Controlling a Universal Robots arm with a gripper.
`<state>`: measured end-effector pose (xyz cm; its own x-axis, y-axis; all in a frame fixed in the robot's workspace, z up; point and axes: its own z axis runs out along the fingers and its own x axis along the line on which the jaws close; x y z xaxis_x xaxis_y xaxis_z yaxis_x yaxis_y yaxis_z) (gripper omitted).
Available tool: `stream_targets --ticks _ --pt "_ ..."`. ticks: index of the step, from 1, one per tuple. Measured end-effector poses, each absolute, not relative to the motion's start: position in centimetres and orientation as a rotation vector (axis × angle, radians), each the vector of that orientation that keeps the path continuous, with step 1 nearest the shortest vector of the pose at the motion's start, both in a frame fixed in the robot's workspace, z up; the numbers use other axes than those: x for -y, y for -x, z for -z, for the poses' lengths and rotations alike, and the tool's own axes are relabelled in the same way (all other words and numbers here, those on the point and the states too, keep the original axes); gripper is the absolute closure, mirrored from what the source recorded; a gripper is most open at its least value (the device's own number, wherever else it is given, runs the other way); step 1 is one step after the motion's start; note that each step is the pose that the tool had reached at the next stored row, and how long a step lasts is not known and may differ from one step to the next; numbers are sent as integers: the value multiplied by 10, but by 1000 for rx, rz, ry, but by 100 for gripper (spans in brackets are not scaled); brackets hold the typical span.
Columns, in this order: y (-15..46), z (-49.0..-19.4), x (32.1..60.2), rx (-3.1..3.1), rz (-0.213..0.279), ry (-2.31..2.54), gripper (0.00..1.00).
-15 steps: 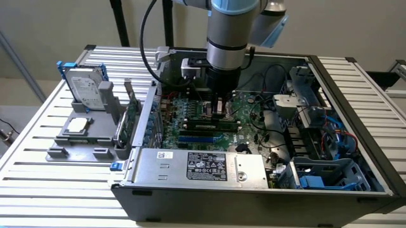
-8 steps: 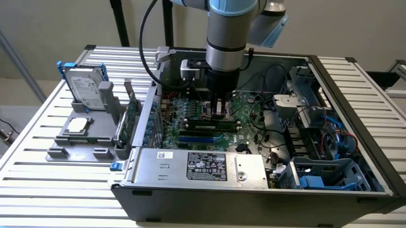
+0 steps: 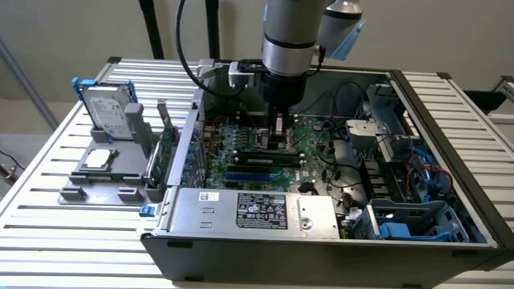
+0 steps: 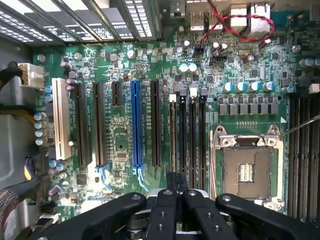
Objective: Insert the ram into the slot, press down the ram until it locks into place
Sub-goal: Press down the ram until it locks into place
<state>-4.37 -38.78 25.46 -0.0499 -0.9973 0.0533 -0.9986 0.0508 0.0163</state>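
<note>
One ram stick [image 3: 269,158] lies seated lengthwise in a memory socket on the motherboard [image 3: 241,144], inside the open computer case [image 3: 321,241], which stands on the slatted surface [image 3: 48,229]. The hand [image 3: 278,137] is lowered into the case just above the board, close behind that stick. In the wrist view the hand [image 4: 176,197] has its black fingers [image 4: 165,215] drawn together with nothing between them, at the end of a row of four narrow memory sockets [image 4: 187,135]. Beside those sockets sits one bare processor socket [image 4: 245,167], and on their other side one blue slot [image 4: 135,125] among several black ones. Towards the surface's edge at the exterior view's left stand one hard drive [image 3: 108,111], one gray holder [image 3: 105,174] and one green card [image 3: 167,147].
</note>
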Motion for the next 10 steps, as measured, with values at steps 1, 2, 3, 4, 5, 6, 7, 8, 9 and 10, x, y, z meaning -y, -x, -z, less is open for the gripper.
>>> stream_targets --ticks 1,2,3,4,5,6,7,8,9,10 --pt "43 -255 388 2240 -38 -2130 89" --pt "43 -255 388 2241 -38 -2130 89" --pt "43 -255 388 2240 -38 -2130 89" --pt "43 -255 388 2241 -38 -2130 89" --pt "43 -255 388 2240 -38 -2130 89" --pt "43 -255 388 2240 -38 -2130 89" --pt "43 -255 388 2240 -38 -2130 89" --pt "43 -255 388 2240 -38 -2130 89" --pt "43 -255 388 2240 -38 -2130 89" --pt "43 -255 388 2240 -38 -2130 89"
